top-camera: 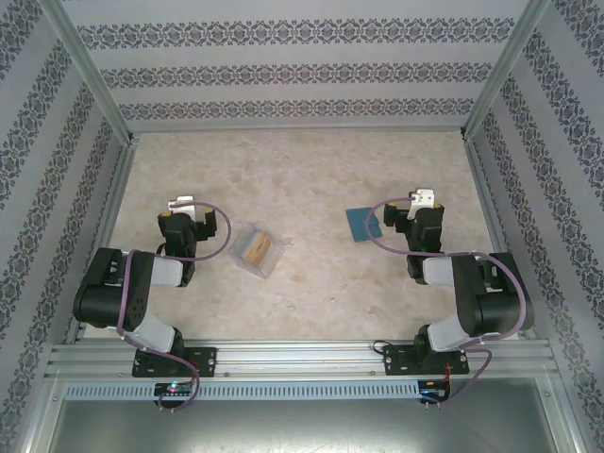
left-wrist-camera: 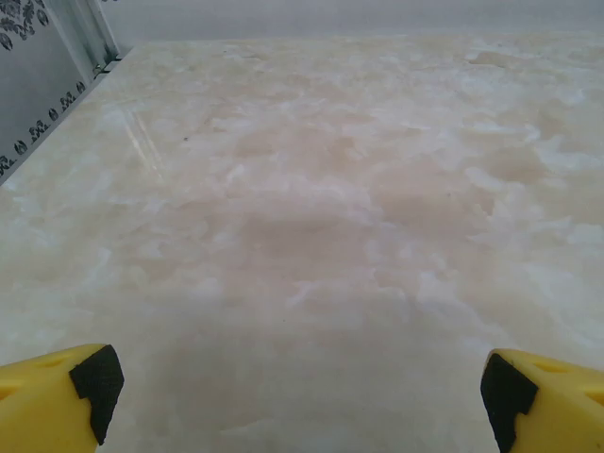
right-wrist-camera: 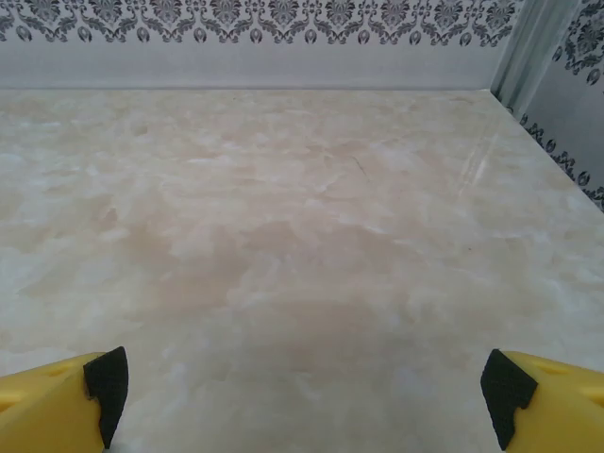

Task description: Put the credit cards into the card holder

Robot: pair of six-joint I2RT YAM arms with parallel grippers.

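Top external view: cards (top-camera: 251, 247) sit in a clear case (top-camera: 271, 259) right of the left fingers (left-wrist-camera: 57, 401), wallet (top-camera: 363, 224) just left of the right fingers (right-wrist-camera: 547, 396). Both pairs spread, empty; nothing loaded yet.

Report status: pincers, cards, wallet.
Left pincer open, right pincer open. Cards in clear case, wallet apart beside right pincer. Nothing between them.

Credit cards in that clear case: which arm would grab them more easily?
Probably the left. The credit cards lie in the clear case close beside the left gripper, which is open; the right gripper sits farther off, by the card holder.
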